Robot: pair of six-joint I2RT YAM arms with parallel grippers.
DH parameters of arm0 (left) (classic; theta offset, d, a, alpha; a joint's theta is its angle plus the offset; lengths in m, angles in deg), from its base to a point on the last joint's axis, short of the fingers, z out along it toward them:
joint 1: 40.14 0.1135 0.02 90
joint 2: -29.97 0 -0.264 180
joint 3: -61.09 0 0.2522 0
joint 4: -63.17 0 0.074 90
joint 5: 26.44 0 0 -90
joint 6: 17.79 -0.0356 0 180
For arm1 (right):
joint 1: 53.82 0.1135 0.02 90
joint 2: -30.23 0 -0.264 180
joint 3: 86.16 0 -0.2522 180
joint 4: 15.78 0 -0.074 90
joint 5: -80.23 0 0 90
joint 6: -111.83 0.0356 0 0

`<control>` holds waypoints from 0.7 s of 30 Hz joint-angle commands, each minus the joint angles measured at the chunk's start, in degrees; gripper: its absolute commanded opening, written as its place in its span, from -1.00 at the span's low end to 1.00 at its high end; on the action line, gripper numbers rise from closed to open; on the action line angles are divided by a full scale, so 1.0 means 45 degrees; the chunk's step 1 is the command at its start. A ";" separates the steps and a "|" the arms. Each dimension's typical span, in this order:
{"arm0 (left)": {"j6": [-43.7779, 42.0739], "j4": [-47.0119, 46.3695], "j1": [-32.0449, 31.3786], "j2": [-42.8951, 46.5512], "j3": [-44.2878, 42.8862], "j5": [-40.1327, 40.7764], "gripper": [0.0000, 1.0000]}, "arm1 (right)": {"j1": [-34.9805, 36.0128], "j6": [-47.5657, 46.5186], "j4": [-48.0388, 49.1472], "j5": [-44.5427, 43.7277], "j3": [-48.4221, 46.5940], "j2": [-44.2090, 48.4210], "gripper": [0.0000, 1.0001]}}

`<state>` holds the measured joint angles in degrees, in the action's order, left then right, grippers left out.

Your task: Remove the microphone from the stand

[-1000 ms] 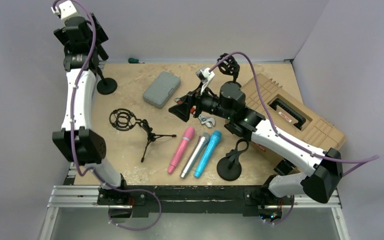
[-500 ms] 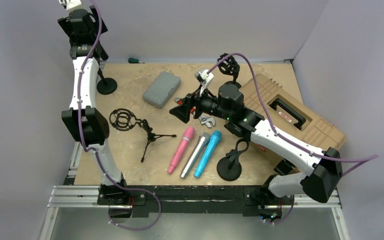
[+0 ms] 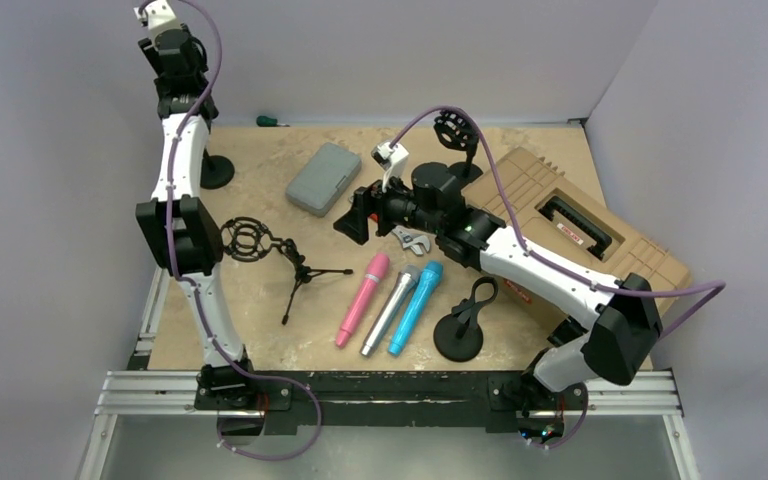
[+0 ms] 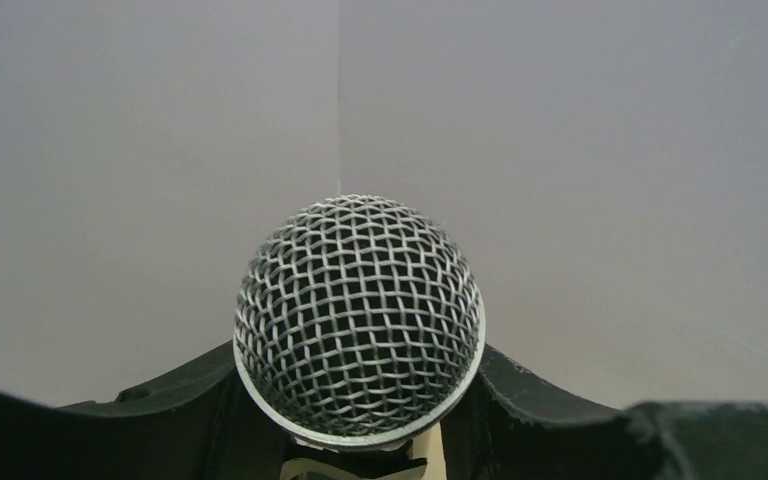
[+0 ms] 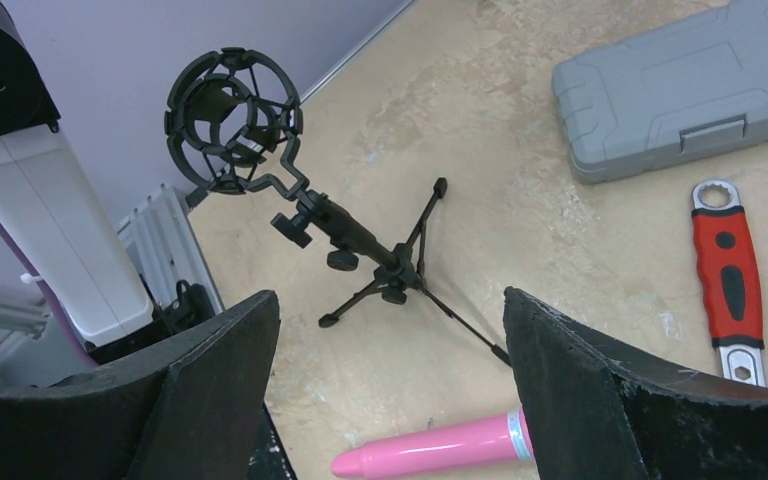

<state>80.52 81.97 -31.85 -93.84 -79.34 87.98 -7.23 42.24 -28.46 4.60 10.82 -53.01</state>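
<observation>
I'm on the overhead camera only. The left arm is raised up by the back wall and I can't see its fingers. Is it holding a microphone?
Observer: Yes. The left wrist view shows a microphone with a silver mesh head sitting between the fingers of the left gripper.
Operator: And the other arm, is anything in it?
Observer: No. The right gripper is wide open and holds nothing.
Operator: What's lying under that arm? It blocks my view.
Observer: A wrench with a red handle, lying close to the gray case but not touching it.
</observation>
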 commanded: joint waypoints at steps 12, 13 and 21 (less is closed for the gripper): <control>-0.1571 -0.2372 -0.0069 0.3539 0.3211 0.0458 -1.00 | -0.0001 -0.0302 0.0280 -0.0022 -0.0987 -0.0225 0.63; -0.1467 -0.2321 -0.0140 0.3940 0.3771 0.0469 -1.00 | -0.0001 -0.0304 0.0325 0.0040 -0.0969 -0.0197 0.63; -0.2635 -0.1692 -0.2067 0.6775 0.6463 0.1444 -1.00 | 0.0001 -0.0056 0.0436 0.0379 -0.0806 -0.0105 0.62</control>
<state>73.90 78.40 -35.56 -71.57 -53.24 91.72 -7.23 41.86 -28.66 4.91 8.57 -54.58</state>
